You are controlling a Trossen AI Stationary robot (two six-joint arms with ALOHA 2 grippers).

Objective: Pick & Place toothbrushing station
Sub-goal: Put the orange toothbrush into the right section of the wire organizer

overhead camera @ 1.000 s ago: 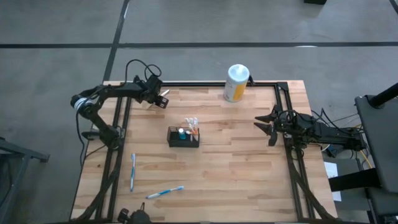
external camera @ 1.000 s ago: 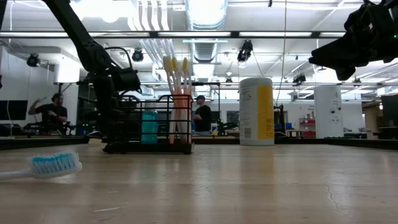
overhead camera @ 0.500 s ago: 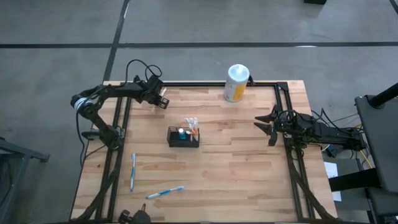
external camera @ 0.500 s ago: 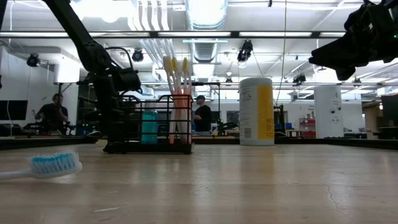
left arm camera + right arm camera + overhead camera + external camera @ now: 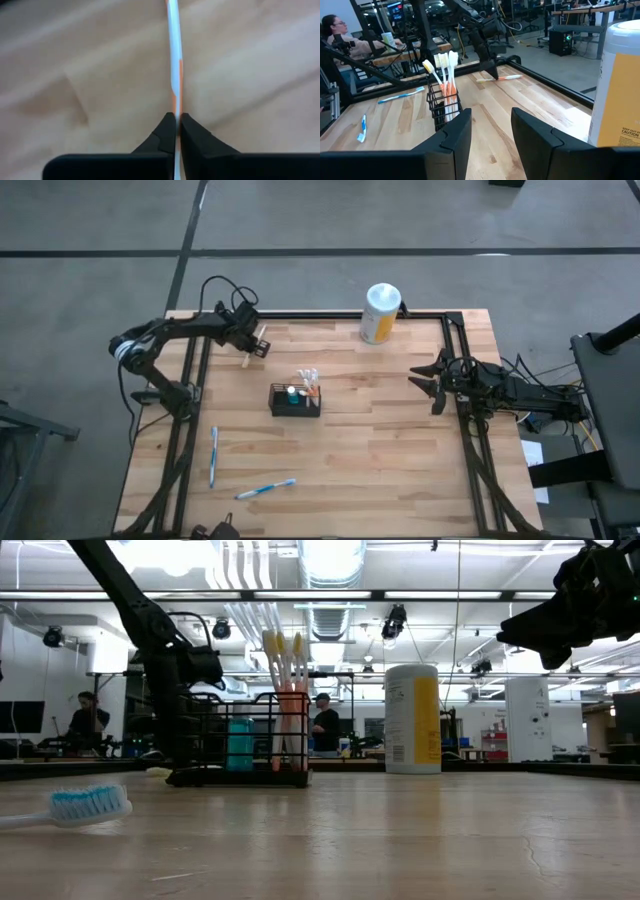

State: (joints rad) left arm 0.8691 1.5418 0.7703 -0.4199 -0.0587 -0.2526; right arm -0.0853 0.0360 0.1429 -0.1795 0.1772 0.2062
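The wire-mesh basket [image 5: 295,400] sits mid-worktop [image 5: 380,470], three toothbrushes [image 5: 284,700] and a teal tube [image 5: 240,745] standing inside. Beyond its far-left corner, the left tool [image 5: 256,346] is clamped tight on an orange-and-white toothbrush [image 5: 175,70]. Right of the basket, the right tool [image 5: 428,388] hangs part-open, empty.

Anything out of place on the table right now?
Yes. Two blue toothbrushes lie loose on the table's near-left part, outside the black mesh basket. A third, orange and white, lies flat at the far left, where the left gripper has shut on it.

Left pincer [image 5: 175,131] clamped shut, right pincer [image 5: 491,131] agape, aloft.
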